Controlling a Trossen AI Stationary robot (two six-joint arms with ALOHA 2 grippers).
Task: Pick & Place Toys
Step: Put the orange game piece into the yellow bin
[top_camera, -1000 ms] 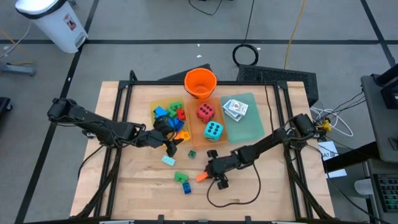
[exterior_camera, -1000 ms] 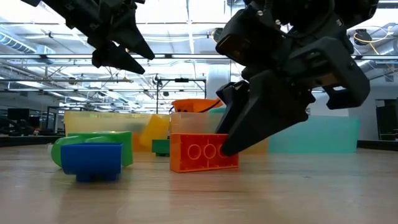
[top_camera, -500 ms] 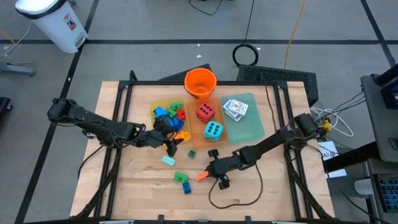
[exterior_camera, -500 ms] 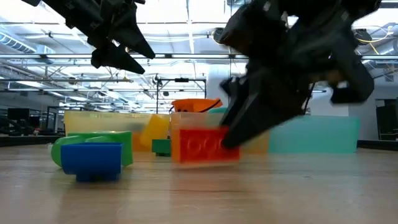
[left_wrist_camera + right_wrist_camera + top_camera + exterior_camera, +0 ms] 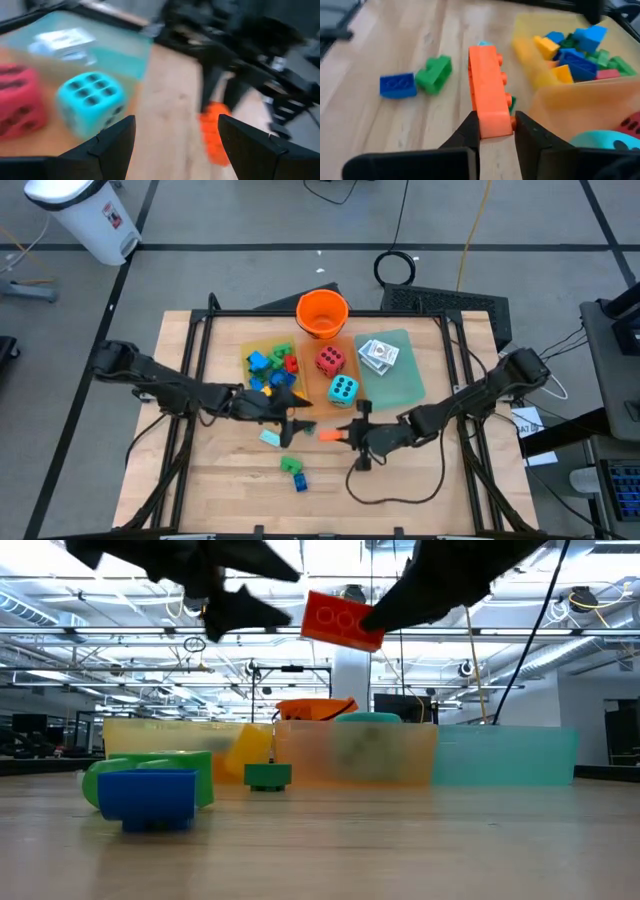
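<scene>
The orange brick (image 5: 489, 103), resting on the worktop (image 5: 230, 480) a second ago, is now lifted clear of it, clamped in the right gripper (image 5: 494, 127). That gripper has shifted from near the blue brick (image 5: 299, 481) toward 1 o'clock, just beside the teal die (image 5: 343, 390). The left gripper (image 5: 290, 427) has advanced toward 3 o'clock, nearer the right gripper.

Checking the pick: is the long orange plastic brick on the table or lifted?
Lifted: right gripper pinches long orange plastic brick; low view shows it airborne.
</scene>
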